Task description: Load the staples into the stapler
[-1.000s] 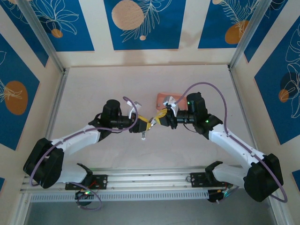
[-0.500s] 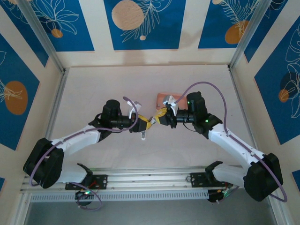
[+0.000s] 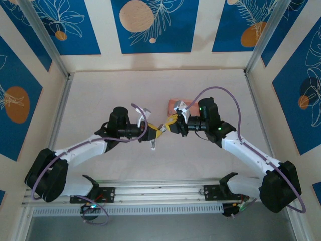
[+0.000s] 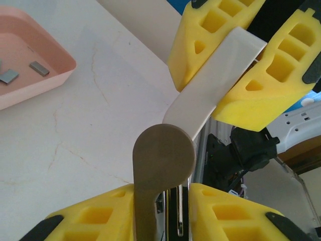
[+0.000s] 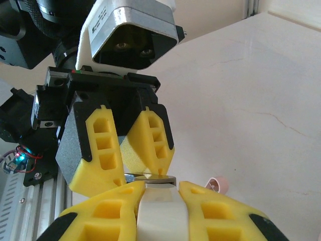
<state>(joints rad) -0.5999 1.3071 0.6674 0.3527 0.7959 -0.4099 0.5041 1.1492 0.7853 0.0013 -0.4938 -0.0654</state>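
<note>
While the left gripper point(image 4: 160, 198) pinches the stapler point(image 4: 163, 150) by its base and the right gripper point(image 4: 200, 95) clamps its white lid, uneven pulling could twist it loose; the staples point(image 4: 9, 76) lie beyond in the pink tray point(image 4: 55, 83).

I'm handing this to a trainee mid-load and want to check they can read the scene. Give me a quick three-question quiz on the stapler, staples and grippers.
1. True or false: the staples lie in the tray.
2. Fill in the colour: the left gripper is shut on the ____ arm of the stapler.
3. What clamps the white arm? A. left gripper B. right gripper C. nothing

Key: 1 true; 2 brown; 3 B.
</note>
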